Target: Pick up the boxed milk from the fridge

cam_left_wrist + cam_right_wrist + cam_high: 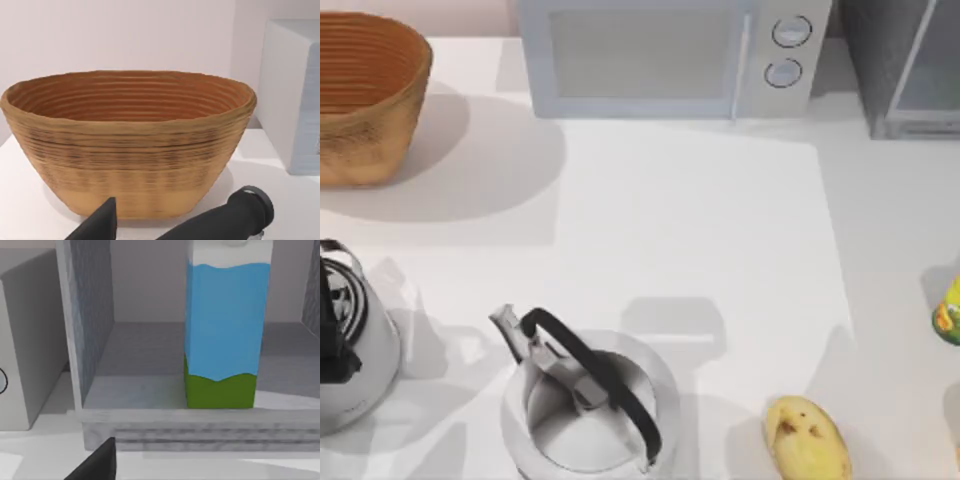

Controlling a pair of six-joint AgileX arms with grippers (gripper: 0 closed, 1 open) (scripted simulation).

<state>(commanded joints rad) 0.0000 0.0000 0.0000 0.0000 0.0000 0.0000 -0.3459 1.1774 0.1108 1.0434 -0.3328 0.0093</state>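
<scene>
The right gripper's dark fingertip [97, 462] shows; grip state unclear. At twelve o'clock the upright blue-and-green boxed milk [226, 325] stands inside the grey fridge [90, 315].

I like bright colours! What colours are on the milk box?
The boxed milk is sky blue with a green base, clearest in the right wrist view.

woven basket [365, 95], white microwave [670, 55], two kettles [585, 405], potato [807, 438]

Bright, even light falls on my white table [720, 240], and soft grey shadows spread from the basket [365, 95] and kettle [585, 405]. No glare; everything looks slightly soft.
</scene>
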